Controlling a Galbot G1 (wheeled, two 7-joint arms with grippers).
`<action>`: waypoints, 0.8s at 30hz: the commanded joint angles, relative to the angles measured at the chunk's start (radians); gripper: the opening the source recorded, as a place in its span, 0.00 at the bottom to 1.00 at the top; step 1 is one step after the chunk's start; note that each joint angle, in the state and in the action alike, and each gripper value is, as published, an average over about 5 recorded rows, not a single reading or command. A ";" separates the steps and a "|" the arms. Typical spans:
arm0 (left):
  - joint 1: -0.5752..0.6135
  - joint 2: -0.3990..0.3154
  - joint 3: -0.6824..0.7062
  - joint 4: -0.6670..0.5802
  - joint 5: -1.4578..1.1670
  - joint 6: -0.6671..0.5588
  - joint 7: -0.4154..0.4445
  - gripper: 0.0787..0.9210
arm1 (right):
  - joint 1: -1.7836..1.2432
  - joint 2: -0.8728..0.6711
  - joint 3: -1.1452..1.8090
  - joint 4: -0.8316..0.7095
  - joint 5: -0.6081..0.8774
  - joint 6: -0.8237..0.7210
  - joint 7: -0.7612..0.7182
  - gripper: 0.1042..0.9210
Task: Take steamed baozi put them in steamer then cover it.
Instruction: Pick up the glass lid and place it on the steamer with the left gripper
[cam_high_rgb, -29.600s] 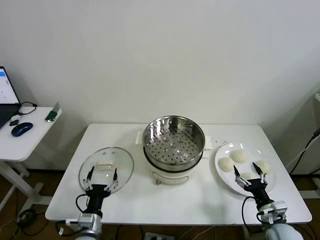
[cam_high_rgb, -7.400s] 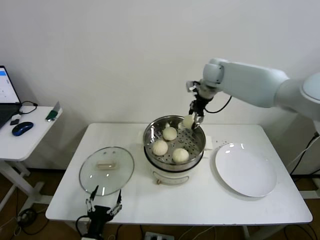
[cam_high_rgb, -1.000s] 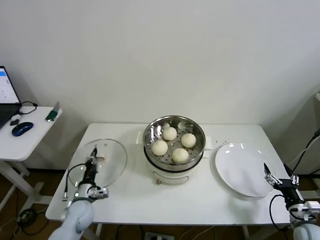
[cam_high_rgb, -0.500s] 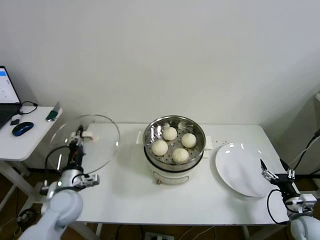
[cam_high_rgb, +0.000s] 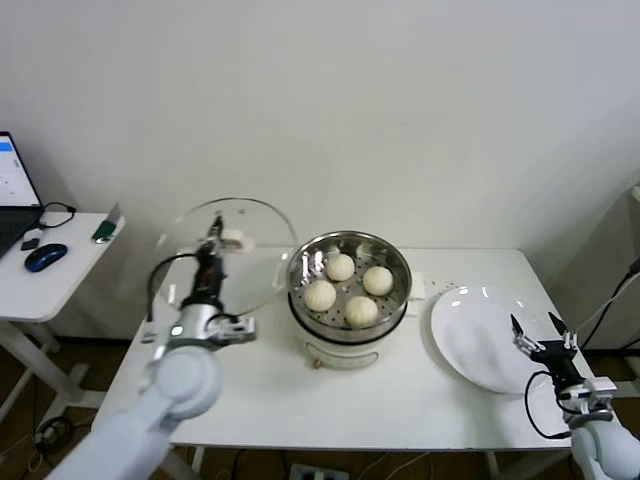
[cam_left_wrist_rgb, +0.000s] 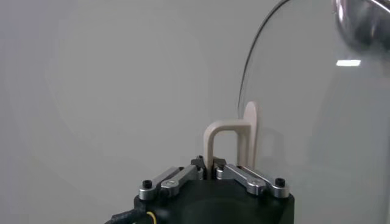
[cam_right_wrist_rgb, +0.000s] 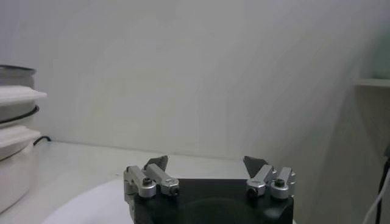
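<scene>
With all four steamed baozi (cam_high_rgb: 349, 289) sitting in the steamer (cam_high_rgb: 348, 283), I've got the left claw (cam_high_rgb: 210, 262) clamped on the cover (cam_high_rgb: 228, 255), airborne beside it; right claw (cam_high_rgb: 537, 342) idles wide.

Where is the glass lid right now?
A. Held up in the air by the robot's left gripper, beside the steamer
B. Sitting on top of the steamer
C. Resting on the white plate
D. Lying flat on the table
A: the left gripper is shut on the handle of the cover, which hangs tilted above the table just left of the steamer, whose four baozi are still uncovered.
</scene>
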 joint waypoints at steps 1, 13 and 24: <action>-0.222 -0.262 0.262 0.171 0.146 0.065 0.117 0.09 | 0.017 0.006 0.001 -0.026 -0.019 0.004 -0.002 0.88; -0.232 -0.475 0.285 0.318 0.182 0.065 0.142 0.09 | 0.009 0.027 0.028 -0.038 -0.044 0.010 -0.004 0.88; -0.220 -0.571 0.289 0.411 0.192 0.065 0.143 0.09 | 0.010 0.036 0.034 -0.052 -0.053 0.015 -0.013 0.88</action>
